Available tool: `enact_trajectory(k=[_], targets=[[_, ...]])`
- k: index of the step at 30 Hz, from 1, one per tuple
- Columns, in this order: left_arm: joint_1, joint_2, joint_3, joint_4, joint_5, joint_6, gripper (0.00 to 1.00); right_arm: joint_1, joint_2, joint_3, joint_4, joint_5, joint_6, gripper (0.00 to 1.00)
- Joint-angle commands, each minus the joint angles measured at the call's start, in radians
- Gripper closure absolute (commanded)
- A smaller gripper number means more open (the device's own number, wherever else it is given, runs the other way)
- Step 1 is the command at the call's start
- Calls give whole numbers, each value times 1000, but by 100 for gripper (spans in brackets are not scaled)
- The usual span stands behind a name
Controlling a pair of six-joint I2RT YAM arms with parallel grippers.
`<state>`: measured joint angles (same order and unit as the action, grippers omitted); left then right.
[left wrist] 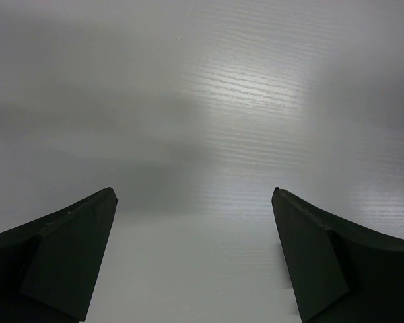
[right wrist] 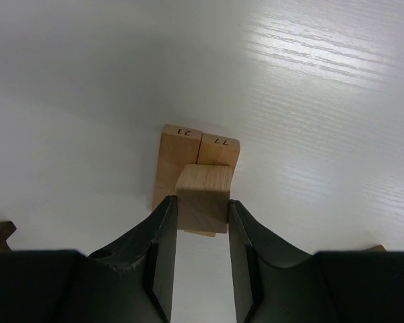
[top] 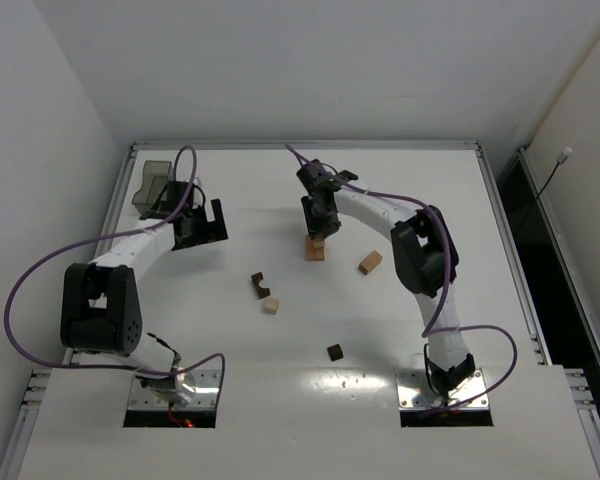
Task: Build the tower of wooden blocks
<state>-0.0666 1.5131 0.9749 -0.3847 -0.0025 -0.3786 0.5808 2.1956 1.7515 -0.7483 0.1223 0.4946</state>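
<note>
My right gripper (right wrist: 202,210) is shut on a light tan cube (right wrist: 203,195) and holds it over two tan cuboids (right wrist: 180,156) that lie side by side on the table, the foot of the tower (top: 315,251). I cannot tell whether the cube touches them. In the top view the right gripper (top: 319,233) stands just above this spot at the table's middle back. My left gripper (top: 202,226) is open and empty over bare table at the back left; its fingers (left wrist: 74,249) are wide apart.
Loose blocks lie nearer the arms: a tan cuboid (top: 370,262), a dark brown notched block (top: 259,284), a tan cube (top: 271,304) and a dark brown cube (top: 334,351). A translucent grey bin (top: 153,186) stands at the back left corner.
</note>
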Motion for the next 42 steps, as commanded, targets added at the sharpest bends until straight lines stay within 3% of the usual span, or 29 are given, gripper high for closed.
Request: enact_trajectory(k=[1,26,40,42], targets=[[21,10,4,30,19,-11,0,-7,7,43,9,-50,28,100],[21,10,-5,40,19,-11,0,-35,26,52,18,-92,48,100],[21,10,-5,40,19,-11,0,-25,17,34,27,-64,39,44],[21,10,-5,40,19,-11,0,-25,-2,34,27,-93,-5,42]])
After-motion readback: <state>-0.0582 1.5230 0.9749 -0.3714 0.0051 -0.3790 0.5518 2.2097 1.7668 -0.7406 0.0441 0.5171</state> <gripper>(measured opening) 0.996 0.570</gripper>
